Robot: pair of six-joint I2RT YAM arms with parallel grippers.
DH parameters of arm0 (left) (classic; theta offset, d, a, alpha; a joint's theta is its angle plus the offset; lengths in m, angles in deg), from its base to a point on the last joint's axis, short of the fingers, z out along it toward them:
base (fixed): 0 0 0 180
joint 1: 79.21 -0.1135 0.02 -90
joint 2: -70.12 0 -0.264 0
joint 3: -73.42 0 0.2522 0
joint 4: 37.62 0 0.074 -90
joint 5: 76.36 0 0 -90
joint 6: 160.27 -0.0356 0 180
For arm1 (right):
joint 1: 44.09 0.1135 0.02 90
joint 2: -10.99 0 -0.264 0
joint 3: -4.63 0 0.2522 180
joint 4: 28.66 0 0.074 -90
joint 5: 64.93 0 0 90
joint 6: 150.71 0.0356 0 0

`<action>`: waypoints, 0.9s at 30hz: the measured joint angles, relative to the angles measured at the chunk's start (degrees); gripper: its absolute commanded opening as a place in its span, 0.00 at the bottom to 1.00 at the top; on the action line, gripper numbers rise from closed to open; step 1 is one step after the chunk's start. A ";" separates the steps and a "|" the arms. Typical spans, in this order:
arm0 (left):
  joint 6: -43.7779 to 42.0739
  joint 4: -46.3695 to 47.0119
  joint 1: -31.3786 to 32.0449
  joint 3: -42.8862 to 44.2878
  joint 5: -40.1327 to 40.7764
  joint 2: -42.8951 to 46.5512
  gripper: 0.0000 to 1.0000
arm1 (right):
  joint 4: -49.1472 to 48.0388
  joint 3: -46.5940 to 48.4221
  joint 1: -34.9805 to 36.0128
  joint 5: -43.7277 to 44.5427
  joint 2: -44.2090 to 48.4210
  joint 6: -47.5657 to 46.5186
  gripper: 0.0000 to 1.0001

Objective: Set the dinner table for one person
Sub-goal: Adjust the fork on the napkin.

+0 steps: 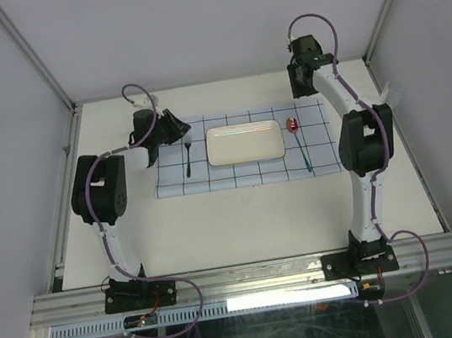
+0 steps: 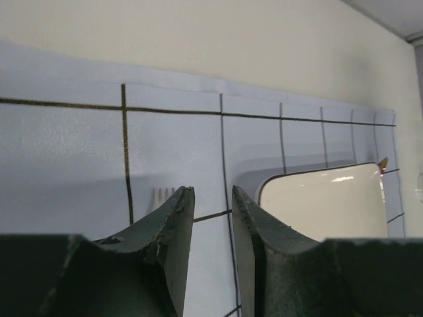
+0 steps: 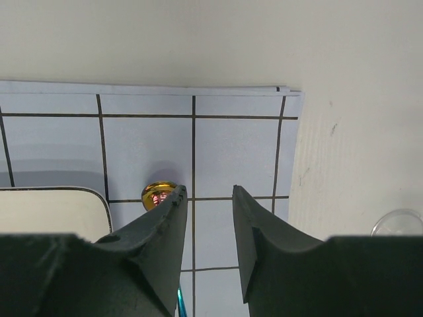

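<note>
Ok so here's the setup: the dinner table (image 1: 242,218) is the big cream-white top that fills the whole workspace, with aluminium rails along its edges and both arm bases bolted at the near side. Toward the far half sits a pale-blue cloth (image 1: 211,180) with dark grid lines, lying flat. A white rectangular plate (image 1: 245,142) sits roughly in the middle of that cloth. A dark fork (image 1: 189,157) lies on the cloth just to the left of the plate, not touching it, tines pointing away from the arms. On the other side of the plate there's a spoon (image 3: 159,195) with a shiny gold-reddish bowl and a teal handle, also on the cloth and apart from the plate. The left gripper (image 2: 213,198) hovers over the left end of the cloth right by the fork; its jaws are parted a bit with nothing between them, and you can see the fork tines just past its left fingertip. The right gripper (image 3: 208,198) is over the far right corner of the cloth, above the spoon's bowl, jaws also slightly apart and empty. There's a clear round rim (image 3: 398,222) on the bare table off to the right, and I can't tell what it is.
</note>
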 measured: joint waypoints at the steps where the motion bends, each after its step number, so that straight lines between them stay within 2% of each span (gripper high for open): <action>1: -0.02 -0.28 0.02 0.15 -0.13 1.11 0.33 | 0.55 0.57 -0.04 0.13 0.00 0.00 0.37; 7: -0.26 -1.22 0.02 0.74 -1.33 10.75 0.44 | 1.86 5.53 -0.09 1.36 0.02 -0.26 0.41; 9: -0.33 -0.94 0.02 0.24 -1.77 14.27 0.46 | 2.47 6.51 -0.09 2.71 0.13 -0.92 0.45; 15: -0.42 -0.98 0.02 -5.44 -3.39 22.21 0.48 | 6.32 6.88 -0.42 9.79 2.38 -3.61 0.50; 23: -0.31 -3.28 0.02 -15.19 -4.50 24.46 0.48 | 11.58 8.39 -3.76 15.91 7.63 -5.18 0.59; 27: -0.22 -4.35 0.02 -18.86 -4.50 26.73 0.48 | 14.45 12.48 -4.44 17.79 8.61 -5.55 0.60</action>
